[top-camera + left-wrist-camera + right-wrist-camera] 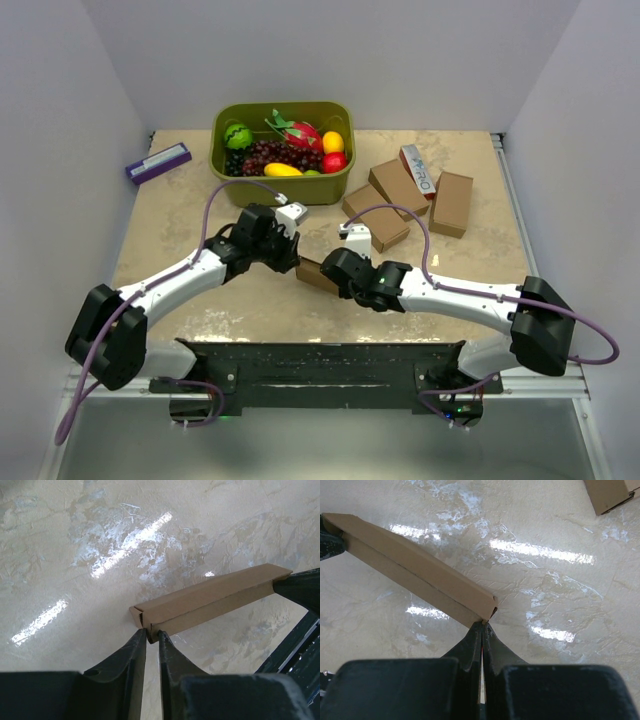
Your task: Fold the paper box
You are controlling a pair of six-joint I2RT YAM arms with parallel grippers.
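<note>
Ends of the paper box point(314, 272) are being pinched near the bench point(180, 200) front. The right gripper point(483, 625) jaws are clamping one end tight and the left gripper point(153, 632) jaws are narrowly nipping the other, probably to stretch it for creasing.

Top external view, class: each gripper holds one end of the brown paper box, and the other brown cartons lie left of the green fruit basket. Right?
No. The other brown cartons lie right of the green fruit basket, as the top external view shows. The left gripper and right gripper do each hold one end of the paper box.
</note>
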